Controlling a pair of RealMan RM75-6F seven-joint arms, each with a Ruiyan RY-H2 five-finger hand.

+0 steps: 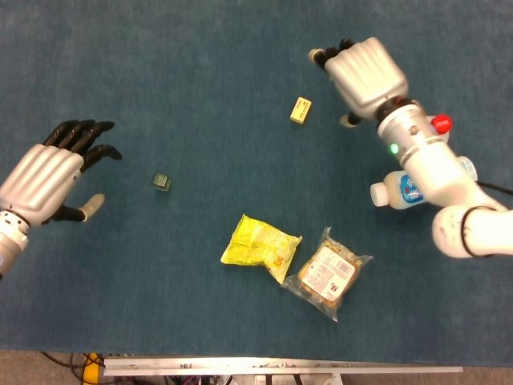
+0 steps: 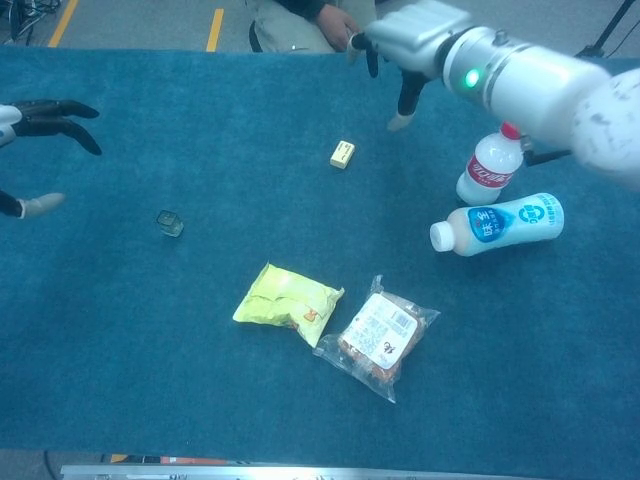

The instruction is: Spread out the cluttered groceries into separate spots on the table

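My left hand hovers open at the table's left edge, a short way left of a small dark cube. My right hand is open above the table, just right of a small yellow block and apart from it. Its arm hides most of the upright red-capped bottle and part of the lying white bottle with a blue label in the head view. A yellow snack bag and a clear packet of brown snacks lie side by side, nearly touching, near the front.
Blue cloth covers the whole table. A seated person is at the far edge in the chest view. The table's metal front rail runs along the bottom.
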